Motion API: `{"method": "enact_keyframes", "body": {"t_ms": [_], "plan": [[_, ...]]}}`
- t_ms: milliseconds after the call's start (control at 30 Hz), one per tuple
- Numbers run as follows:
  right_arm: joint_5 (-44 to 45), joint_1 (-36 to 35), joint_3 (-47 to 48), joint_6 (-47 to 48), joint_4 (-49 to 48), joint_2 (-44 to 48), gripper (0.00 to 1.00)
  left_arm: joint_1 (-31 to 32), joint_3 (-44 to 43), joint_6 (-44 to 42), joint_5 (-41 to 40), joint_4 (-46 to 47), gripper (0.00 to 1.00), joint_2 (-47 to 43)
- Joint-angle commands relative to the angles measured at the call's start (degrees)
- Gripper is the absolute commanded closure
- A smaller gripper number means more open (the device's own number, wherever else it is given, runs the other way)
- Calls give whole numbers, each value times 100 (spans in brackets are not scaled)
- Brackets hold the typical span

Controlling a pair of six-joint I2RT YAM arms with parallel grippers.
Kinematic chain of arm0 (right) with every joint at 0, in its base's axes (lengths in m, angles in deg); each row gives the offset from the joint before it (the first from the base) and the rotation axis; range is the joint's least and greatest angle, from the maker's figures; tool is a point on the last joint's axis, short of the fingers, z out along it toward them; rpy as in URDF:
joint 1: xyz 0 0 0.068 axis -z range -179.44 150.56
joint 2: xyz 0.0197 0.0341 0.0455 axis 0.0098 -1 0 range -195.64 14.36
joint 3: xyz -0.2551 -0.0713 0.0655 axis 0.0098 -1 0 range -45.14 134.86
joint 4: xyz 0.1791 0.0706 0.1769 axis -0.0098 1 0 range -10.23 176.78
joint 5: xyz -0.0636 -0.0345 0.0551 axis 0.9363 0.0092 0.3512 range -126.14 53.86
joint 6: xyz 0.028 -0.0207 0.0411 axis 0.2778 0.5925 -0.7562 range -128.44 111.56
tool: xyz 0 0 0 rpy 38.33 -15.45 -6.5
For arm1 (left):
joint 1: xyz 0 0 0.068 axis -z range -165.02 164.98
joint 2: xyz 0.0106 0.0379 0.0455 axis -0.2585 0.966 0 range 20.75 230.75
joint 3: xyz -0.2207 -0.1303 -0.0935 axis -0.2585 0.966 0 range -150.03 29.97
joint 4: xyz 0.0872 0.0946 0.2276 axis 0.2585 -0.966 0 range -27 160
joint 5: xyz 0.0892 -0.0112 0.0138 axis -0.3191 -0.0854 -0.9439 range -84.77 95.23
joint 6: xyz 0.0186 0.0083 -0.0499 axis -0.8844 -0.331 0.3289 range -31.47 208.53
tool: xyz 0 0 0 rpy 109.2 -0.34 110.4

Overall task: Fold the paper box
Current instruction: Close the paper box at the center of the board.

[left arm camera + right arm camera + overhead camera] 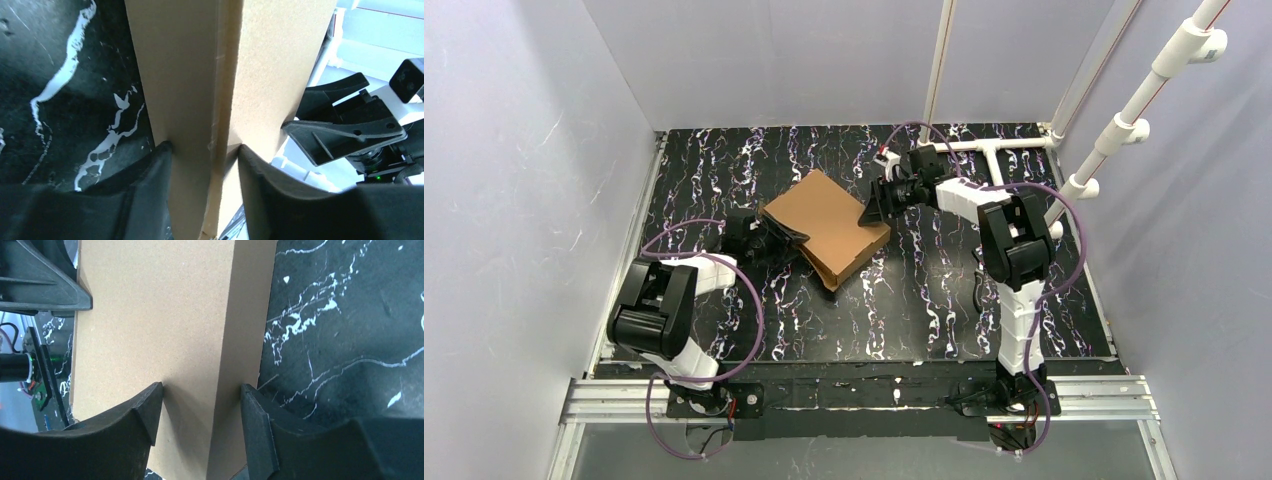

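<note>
Paper box [829, 225]: brown cardboard, not fully folded shut (turned diagonally), mid table [724, 170].

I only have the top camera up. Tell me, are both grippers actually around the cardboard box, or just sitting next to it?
Observer: The left wrist view shows the left gripper straddling an edge of the paper box, with one finger against each side of the cardboard.
Operator: And the right one?
Observer: In the right wrist view, the right gripper also has cardboard filling the gap. One finger is on the broad face and the other is on the narrow side face.
Operator: Is the left grip on flat board?
Observer: No. A fold line runs up the cardboard between its fingers, so the left gripper is holding across a crease.
</note>
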Motion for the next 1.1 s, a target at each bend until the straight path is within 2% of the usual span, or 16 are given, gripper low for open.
{"method": "enact_keyframes", "body": {"t_ms": [0,67,133,267,367,467,600,700,967,1067], "plan": [[-191,-359,-518,339,476,342,46,275,-296,300,178,294,63,-25],[-106,-480,-681,344,492,452,47,348,-327,466,117,289,78,-36],[9,-608,-822,344,479,570,47,401,-360,564,60,271,78,-28],[266,-606,-830,344,474,653,45,423,-274,585,8,261,69,-20],[409,-499,-804,419,555,689,43,404,-115,379,1,268,67,-167],[518,-385,-870,539,580,792,43,381,47,-306,13,237,62,-540],[598,-283,-951,607,614,889,43,341,270,-1247,100,-96,44,-1196],[584,-259,-1016,583,582,904,43,327,459,-1779,325,-407,36,-1669],[601,-215,-1106,533,544,930,43,435,1036,-2319,835,-1231,29,-2867],[560,-215,-1101,520,537,906,43,819,894,-2865,446,-2417,28,-3702]]}}
